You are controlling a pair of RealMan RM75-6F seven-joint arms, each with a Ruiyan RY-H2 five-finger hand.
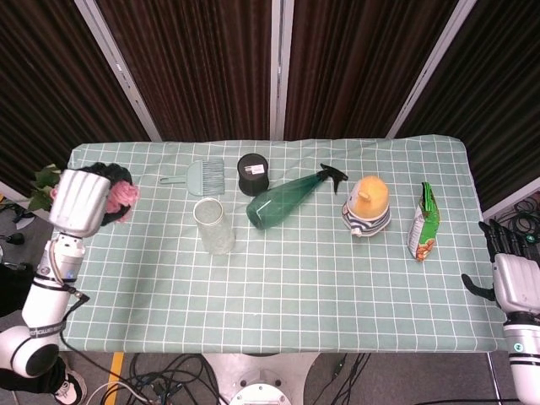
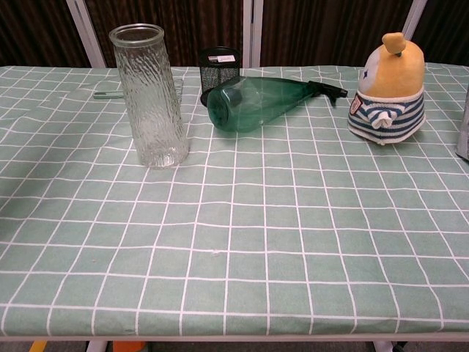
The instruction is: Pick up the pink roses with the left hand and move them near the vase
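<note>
On worktop [image 1: 337, 287]: vase [image 1: 213, 225] stood upright left of ctr; brush [image 1: 198, 177] & mesh cup [image 1: 252, 174] behind it. Spray bottle [image 1: 288, 198] lay on its side to vase's right, then plush toy [image 1: 366, 205], snack bag [image 1: 423, 223] far right.
</note>
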